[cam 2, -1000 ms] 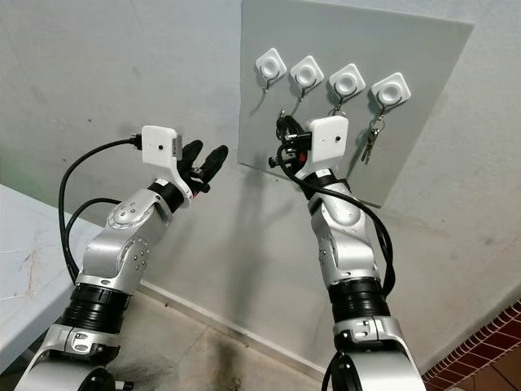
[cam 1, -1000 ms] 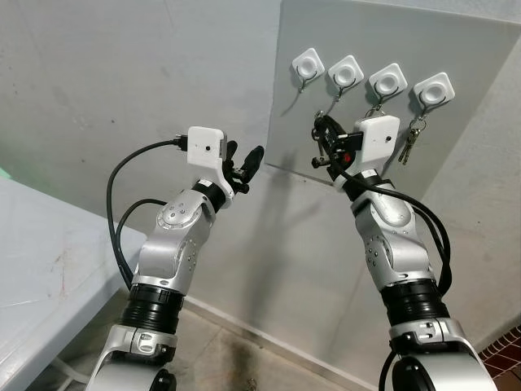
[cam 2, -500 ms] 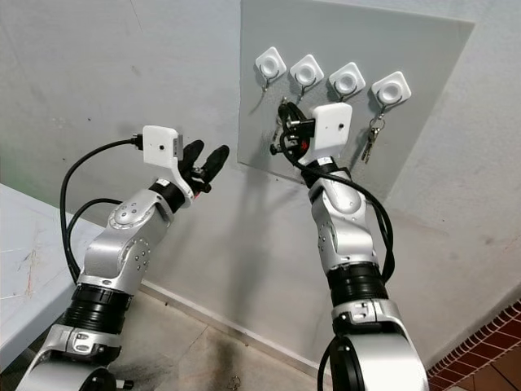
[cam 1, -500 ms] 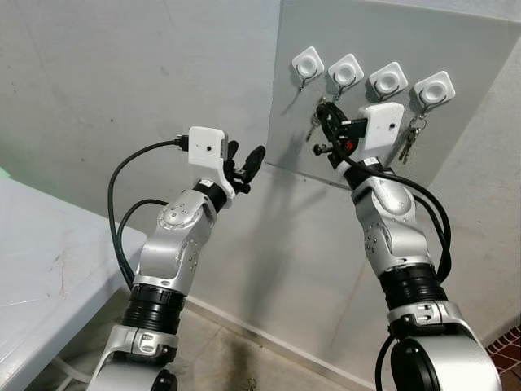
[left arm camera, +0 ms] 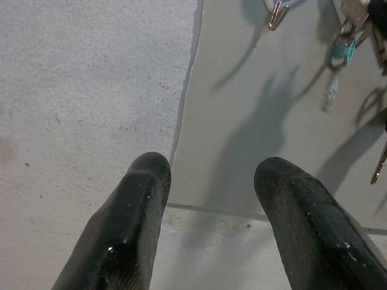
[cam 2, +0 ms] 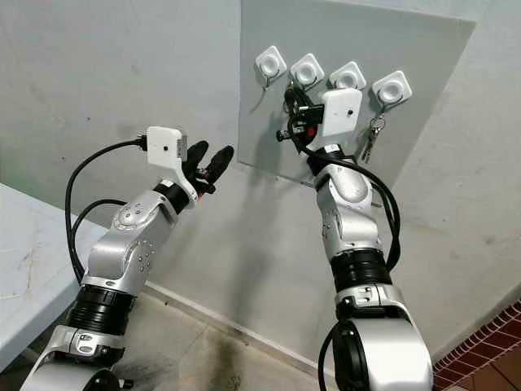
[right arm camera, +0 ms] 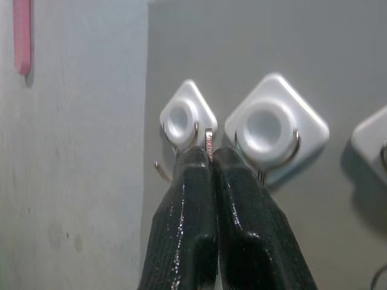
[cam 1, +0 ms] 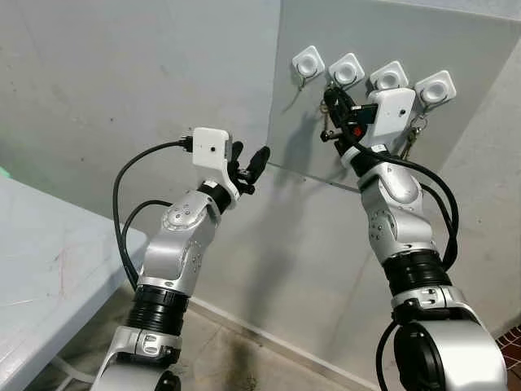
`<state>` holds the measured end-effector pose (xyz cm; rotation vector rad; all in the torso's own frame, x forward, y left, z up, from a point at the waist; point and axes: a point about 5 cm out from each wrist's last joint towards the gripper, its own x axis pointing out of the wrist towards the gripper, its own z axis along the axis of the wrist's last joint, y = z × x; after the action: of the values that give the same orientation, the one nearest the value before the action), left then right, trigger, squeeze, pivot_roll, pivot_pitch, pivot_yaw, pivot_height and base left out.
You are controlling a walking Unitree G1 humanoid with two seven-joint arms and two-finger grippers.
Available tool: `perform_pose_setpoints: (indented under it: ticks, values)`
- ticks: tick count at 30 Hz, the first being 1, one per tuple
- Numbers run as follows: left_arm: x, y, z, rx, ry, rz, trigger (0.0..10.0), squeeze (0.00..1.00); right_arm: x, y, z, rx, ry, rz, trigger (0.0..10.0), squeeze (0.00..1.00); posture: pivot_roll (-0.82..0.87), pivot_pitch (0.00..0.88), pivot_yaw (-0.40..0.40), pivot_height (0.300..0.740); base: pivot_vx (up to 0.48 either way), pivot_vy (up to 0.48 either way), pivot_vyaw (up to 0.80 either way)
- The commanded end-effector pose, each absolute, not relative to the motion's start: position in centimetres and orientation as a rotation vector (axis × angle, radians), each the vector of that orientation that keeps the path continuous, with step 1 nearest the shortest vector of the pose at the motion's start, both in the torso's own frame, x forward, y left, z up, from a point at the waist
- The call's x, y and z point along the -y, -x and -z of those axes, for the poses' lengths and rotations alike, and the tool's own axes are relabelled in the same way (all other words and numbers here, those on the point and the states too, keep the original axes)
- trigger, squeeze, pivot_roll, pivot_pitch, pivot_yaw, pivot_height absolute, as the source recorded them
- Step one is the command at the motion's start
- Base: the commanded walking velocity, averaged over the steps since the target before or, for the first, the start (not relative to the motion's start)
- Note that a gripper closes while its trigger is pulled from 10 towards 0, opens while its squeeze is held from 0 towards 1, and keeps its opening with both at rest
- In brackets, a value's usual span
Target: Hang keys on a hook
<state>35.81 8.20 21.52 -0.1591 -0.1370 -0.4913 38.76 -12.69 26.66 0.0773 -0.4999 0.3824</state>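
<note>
A grey board (cam 1: 464, 49) on the wall carries a row of white hooks. My right gripper (cam 1: 331, 99) is raised between the first hook (cam 1: 308, 63) and the second hook (cam 1: 347, 71). It is shut on a key ring (right arm camera: 209, 139), and the keys (left arm camera: 340, 49) dangle below it against the board. In the right wrist view the thin metal ring stands just in front of the gap between those two hooks. Another bunch of keys (cam 2: 370, 140) hangs from the fourth hook (cam 1: 434, 88). My left gripper (cam 1: 249, 153) is open and holds nothing, left of the board's lower corner.
A pale table (cam 1: 41, 277) stands at the lower left against the grey wall. The third hook (cam 1: 389, 78) is partly hidden behind my right wrist camera. Reddish floor tiles (cam 1: 509, 346) show at the lower right.
My right gripper has risen with the keys from the board's lower part up to the first two hooks. The left arm has barely moved.
</note>
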Motion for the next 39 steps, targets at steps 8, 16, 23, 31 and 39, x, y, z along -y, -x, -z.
perform_pose_setpoints:
  ticks: [8, 16, 23, 31, 39]
  values:
    - [-8.0, -35.7, -21.9, 0.148, 0.16, 0.512, 10.0, 0.0, 13.6, -39.1, -28.1, 0.544, -0.102, -0.352, 10.0, 0.0, 0.01, 0.0, -0.035, 0.74, 0.0, 0.0, 0.0]
    - [-8.1, -35.7, -22.0, 0.147, 0.165, 0.507, 10.0, 0.0, 14.7, -39.1, -27.3, 0.514, -0.111, -0.308, 10.0, 0.0, 0.01, 0.0, -0.034, 0.74, 0.0, 0.0, 0.0]
    - [-8.1, -35.7, -21.9, 0.144, 0.169, 0.509, 10.0, 0.0, 15.7, -38.9, -26.5, 0.505, -0.115, -0.271, 10.0, 0.0, 0.01, 0.0, -0.03, 0.74, 0.0, 0.0, 0.0]
    - [-8.1, -35.8, -21.9, 0.142, 0.173, 0.508, 10.0, 0.0, 15.7, -38.3, -26.6, 0.558, -0.139, -0.293, 10.0, 0.0, 0.0, 0.0, -0.027, 0.74, 0.0, 0.0, 0.0]
    - [-8.1, -35.8, -21.9, 0.139, 0.175, 0.509, 10.0, 0.0, 16.2, -38.1, -26.6, 0.576, -0.146, -0.275, 10.0, 0.0, 0.0, 0.0, -0.027, 0.74, 0.0, 0.0, 0.0]
